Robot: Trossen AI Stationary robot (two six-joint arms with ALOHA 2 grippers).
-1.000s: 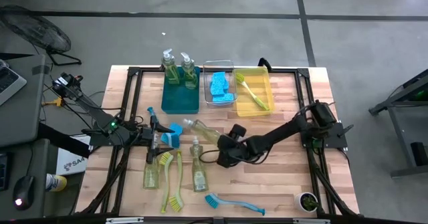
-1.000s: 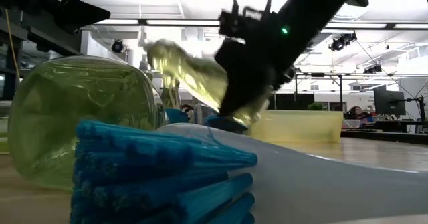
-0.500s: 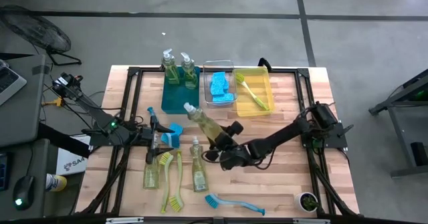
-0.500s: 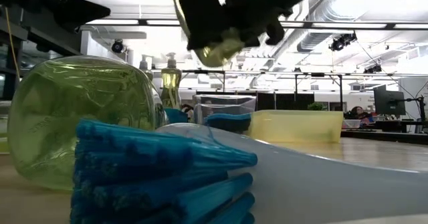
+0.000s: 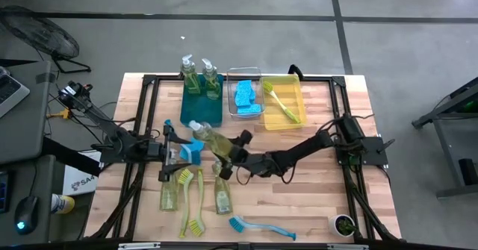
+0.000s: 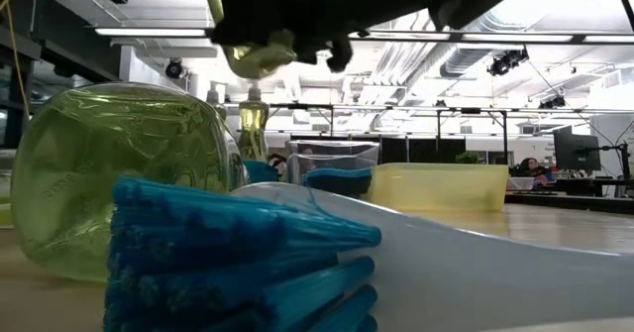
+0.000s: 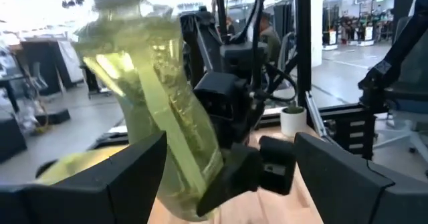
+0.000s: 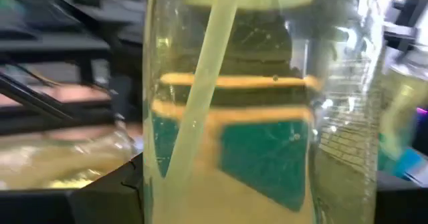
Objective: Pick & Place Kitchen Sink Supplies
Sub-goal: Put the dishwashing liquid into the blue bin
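R gripper, fingers clamped on a soap bottle, carries it tilted above desk center, pump aimed at 11 toward teal bin, prob for drop-in w/ the 2 there; L gripper waits at 9, fingers open, holding nothing.

Held soap bottle: clear, yellow-green liquid, white pump. Two upright bottles same colours, standing in a teal bin. Clear bin holds bright blue sponges. Yellow bin holds a yellow-green brush. Table: light wood planks, black frame. Lying brushes yellow-green; one brush blue. Both arms black. Floor grey, dark lines.
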